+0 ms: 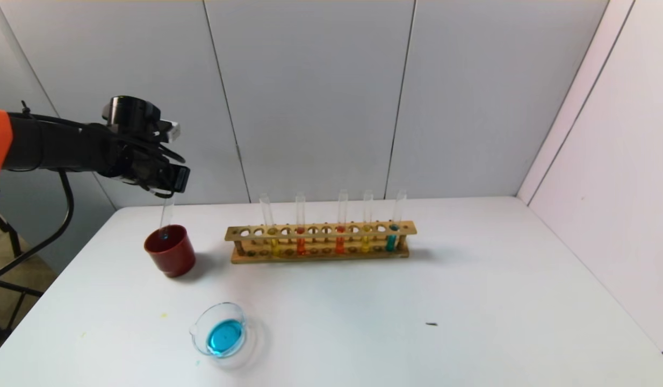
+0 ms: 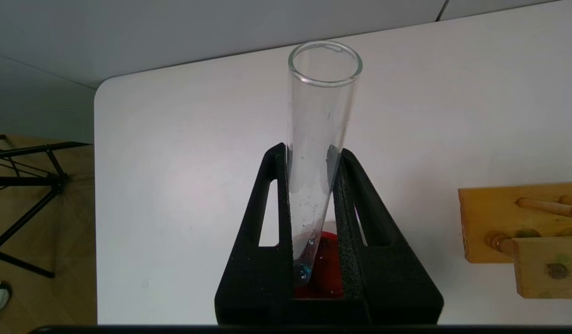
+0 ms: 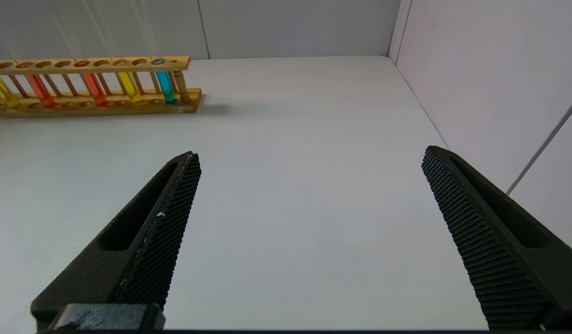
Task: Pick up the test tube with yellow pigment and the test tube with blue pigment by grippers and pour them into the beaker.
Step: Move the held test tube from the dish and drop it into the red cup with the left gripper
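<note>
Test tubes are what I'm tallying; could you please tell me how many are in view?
6. Five stand in the wooden rack: yellow, orange-red, orange-red, yellow, blue. The sixth, an emptied tube, is held by the left gripper over the red cup.

Pale grey panelled walls (image 1: 310, 97) boxed in a white table (image 1: 417, 301); beyond its left edge lay wooden floor (image 2: 35, 232) and a black tripod stand (image 2: 26, 167).

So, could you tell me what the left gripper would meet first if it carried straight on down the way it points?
Probably the dark red cup: the left gripper holds the emptied test tube just above its mouth.
</note>
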